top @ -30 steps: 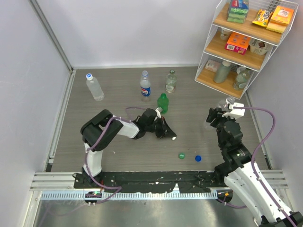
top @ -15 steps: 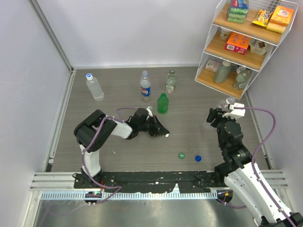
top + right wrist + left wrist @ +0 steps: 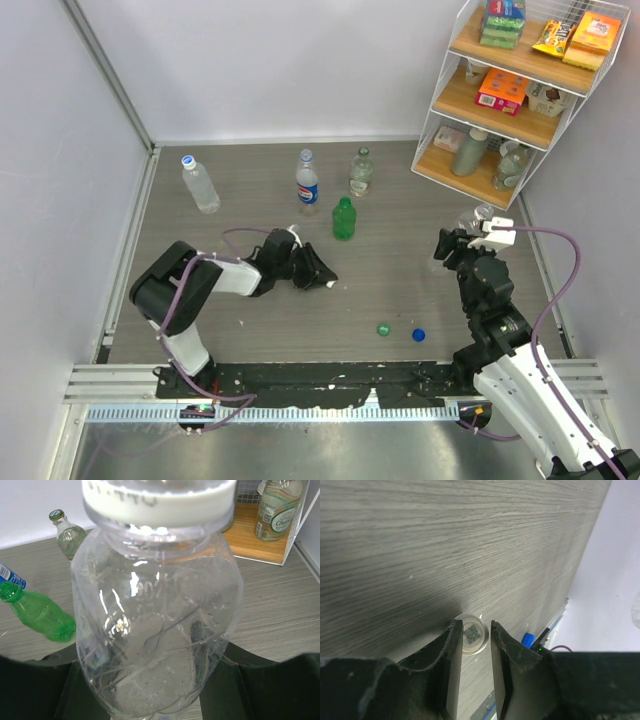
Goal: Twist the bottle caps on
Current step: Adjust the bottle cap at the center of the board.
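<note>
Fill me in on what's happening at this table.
Two robot arms are working on capping bottles. The right gripper holds the plain clear bottle at the right side. The left gripper is down at the table, its jaws slightly apart on either side of the white cap, which lies flat. The green cap and blue cap lie loose near the front. The green bottle and cola-label bottle stand further back.

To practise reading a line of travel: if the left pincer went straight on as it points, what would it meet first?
Probably the white cap, lying on the table right at the left pincer's tips, though depth is unclear.
</note>
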### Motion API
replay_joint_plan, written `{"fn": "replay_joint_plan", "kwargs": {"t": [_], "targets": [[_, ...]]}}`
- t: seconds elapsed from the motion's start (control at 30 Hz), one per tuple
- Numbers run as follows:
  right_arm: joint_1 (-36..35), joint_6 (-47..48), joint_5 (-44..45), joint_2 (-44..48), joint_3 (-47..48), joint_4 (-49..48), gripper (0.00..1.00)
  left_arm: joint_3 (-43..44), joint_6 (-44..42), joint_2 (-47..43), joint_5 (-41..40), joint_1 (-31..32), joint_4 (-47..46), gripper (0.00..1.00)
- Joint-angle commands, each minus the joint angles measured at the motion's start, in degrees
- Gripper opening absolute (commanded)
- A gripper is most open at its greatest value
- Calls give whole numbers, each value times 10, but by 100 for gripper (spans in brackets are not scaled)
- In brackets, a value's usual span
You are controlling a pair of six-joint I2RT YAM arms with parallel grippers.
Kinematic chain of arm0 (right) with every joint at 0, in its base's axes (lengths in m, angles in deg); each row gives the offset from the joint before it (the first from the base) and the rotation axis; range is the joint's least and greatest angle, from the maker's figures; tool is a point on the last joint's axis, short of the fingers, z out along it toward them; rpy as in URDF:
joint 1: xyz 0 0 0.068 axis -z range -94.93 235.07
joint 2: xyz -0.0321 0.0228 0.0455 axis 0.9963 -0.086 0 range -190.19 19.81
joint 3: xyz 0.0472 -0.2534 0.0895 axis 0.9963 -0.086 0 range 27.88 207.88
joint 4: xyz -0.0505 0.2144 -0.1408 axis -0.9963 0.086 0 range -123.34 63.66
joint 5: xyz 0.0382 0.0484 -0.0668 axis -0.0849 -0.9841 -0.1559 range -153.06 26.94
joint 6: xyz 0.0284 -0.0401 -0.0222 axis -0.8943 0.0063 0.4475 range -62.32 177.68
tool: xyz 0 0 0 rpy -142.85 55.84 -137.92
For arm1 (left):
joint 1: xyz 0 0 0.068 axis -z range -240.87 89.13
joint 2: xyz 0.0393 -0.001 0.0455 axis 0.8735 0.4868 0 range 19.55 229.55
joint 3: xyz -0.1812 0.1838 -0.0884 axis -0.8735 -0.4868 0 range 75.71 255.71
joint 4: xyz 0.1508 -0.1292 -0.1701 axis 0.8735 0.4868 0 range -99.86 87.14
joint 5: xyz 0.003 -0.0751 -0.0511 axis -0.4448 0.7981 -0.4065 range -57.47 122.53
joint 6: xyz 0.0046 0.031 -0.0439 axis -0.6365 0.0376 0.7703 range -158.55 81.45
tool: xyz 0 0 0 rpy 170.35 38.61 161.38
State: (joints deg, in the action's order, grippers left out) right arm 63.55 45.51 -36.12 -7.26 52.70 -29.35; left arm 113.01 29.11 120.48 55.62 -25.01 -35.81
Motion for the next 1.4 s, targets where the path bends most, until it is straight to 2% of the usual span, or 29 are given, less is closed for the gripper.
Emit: {"fn": "replay_joint_plan", "kwargs": {"t": [0.0,0.13,0.23,0.3,0.37,0.53,0.83,0.9,0.97,1.03,1.2,1.3,1.37], "targets": [[2,6,-7,-5,20,-21,2,-14,-58,-60,-82,-12,107,34],[2,6,-8,-6,21,-21,2,0,-90,-91,-127,-29,191,34],[2,7,-9,-7,22,-21,2,20,-118,-110,-166,-29,249,45],[2,7,-7,-6,22,-20,2,30,-134,-122,-206,-30,294,45],[2,7,-11,-5,21,-18,3,27,-141,-135,-226,-35,308,51],[2,7,-15,-7,23,-17,3,34,-156,-158,-292,-41,365,57],[2,5,-15,-8,25,-12,2,22,-161,-189,-343,-48,423,54],[2,3,-16,-7,26,-10,2,19,-163,-194,-357,-49,432,49],[2,5,-17,-9,25,-10,2,14,-172,-202,-338,-50,414,50],[2,4,-18,-12,24,-12,2,5,-186,-211,-283,-50,378,51],[2,5,-22,-18,26,-11,2,-18,-193,-227,-191,-50,321,47],[2,3,-24,-17,26,-11,2,-30,-186,-227,-193,-50,306,45],[2,4,-24,-18,26,-10,2,-15,-186,-213,-223,-50,338,38]]}}
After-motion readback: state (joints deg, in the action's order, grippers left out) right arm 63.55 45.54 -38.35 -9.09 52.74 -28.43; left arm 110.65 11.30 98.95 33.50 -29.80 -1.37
